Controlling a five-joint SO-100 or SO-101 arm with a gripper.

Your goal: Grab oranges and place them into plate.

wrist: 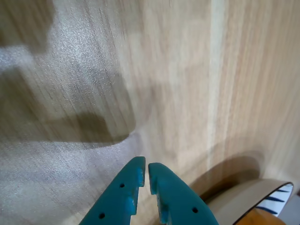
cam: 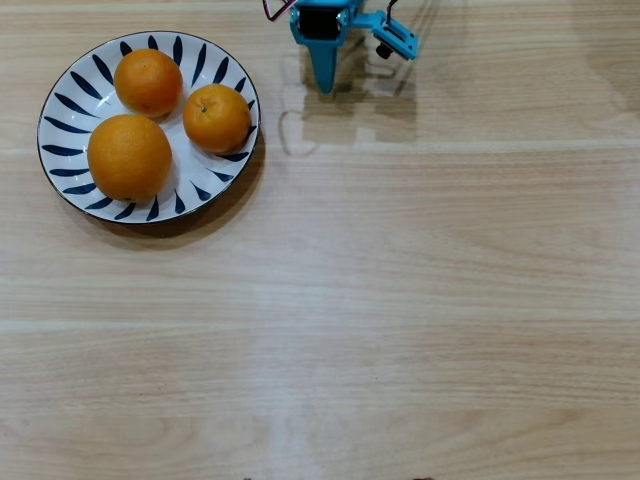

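Three oranges lie on the plate [cam: 70,95] at the upper left of the overhead view: a large one [cam: 129,157] at the front left, a smaller one [cam: 148,82] at the back, and another small one [cam: 216,118] on the right with a green stem dot. My blue gripper [cam: 325,85] is at the top edge, right of the plate, and holds nothing. In the wrist view its fingers [wrist: 146,174] are closed together over bare wood. The plate's rim [wrist: 276,199] and a bit of orange [wrist: 265,218] show at the bottom right corner.
The light wooden table [cam: 400,300] fills the overhead view. The arm's shadow falls on the wood just below the gripper.
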